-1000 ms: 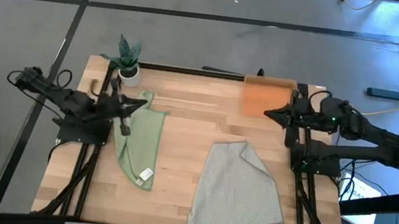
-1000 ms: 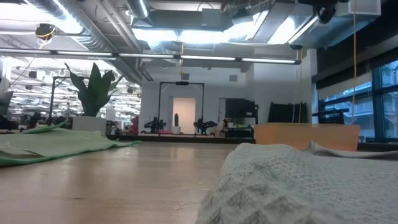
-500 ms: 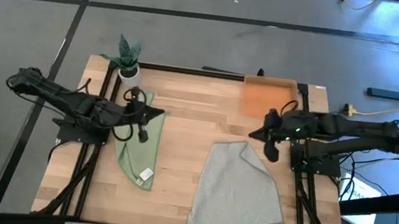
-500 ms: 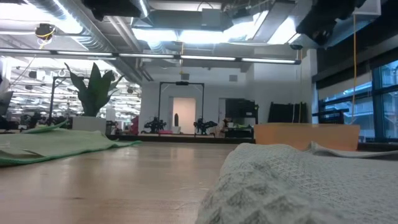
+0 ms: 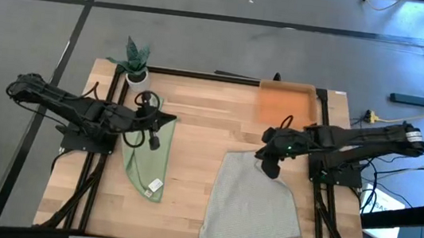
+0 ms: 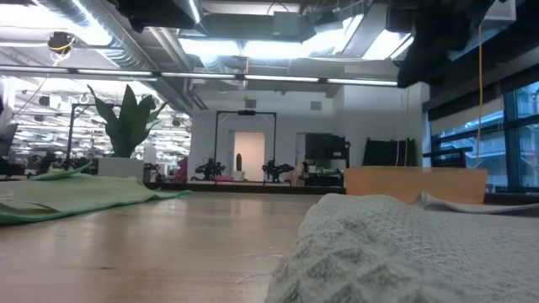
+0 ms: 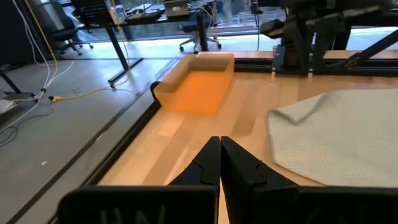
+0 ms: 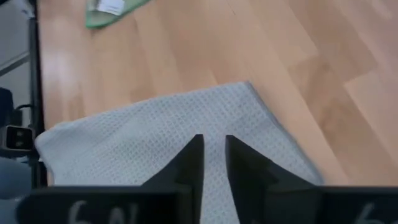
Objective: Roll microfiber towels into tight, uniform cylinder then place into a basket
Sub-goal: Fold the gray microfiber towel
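Note:
The light green towel (image 5: 148, 156) lies flat at the table's left, with a white tag (image 5: 155, 185) near its near end. My left gripper (image 5: 172, 120) hovers shut over the towel's far right corner; its shut fingers (image 7: 219, 142) point across the table toward the orange basket (image 7: 198, 87). The larger grey towel (image 5: 254, 204) lies spread at the near right. My right gripper (image 5: 261, 153) hangs tipped downward over that towel's far corner (image 8: 245, 87), fingers (image 8: 213, 142) slightly apart, nothing between them. The basket (image 5: 284, 103) stands at the far right edge.
A small white pot with a green plant (image 5: 136, 66) stands at the far left corner. Bare wood (image 5: 201, 142) lies between the two towels. In the low view the arms show only as dark shapes along the top (image 6: 438, 25).
My right gripper has swung from beside the basket toward the table's near side and middle, sinking and tipping downward until it is over the grey towel's far corner. My left gripper has moved right, toward the table's middle, over the green towel's far corner. Both towels lie unmoved.

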Tool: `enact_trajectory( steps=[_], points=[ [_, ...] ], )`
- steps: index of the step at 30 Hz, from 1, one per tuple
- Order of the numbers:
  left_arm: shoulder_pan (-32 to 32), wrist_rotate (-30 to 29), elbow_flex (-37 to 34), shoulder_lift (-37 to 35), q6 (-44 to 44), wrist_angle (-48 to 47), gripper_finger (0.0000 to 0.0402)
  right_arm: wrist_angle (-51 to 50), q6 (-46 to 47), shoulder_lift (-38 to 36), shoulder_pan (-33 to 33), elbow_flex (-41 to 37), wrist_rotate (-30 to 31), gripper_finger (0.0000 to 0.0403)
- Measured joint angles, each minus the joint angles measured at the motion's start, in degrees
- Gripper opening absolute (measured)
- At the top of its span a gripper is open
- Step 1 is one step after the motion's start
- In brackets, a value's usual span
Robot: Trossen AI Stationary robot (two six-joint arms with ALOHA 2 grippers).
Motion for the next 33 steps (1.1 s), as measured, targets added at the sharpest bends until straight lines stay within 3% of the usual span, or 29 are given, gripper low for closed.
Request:
enact_trajectory(
  steps=[4,8,19,23,33],
  points=[
    [0.45,0.48,0.0,0.0,0.43,0.0,0.0,-0.56,-0.44,2.76,0.02,0.0,-2.94,0.0109],
    [0.43,7.68,0.0,0.0,6.79,0.37,0.0,-2.88,-4.06,5.67,0.79,0.0,-6.77,0.0119],
    [0.45,9.16,0.0,0.0,7.33,0.63,0.0,-6.42,-9.49,15.97,1.2,-0.02,-3.98,0.0114],
    [0.45,9.16,0.0,0.0,7.51,0.62,0.0,-6.43,-11.11,20.01,1.2,-0.02,0.91,0.0114],
    [0.45,9.16,0.0,0.0,7.49,0.63,0.0,-6.4,-13.93,26.26,1.07,-0.02,0.59,0.0114]
  ],
)
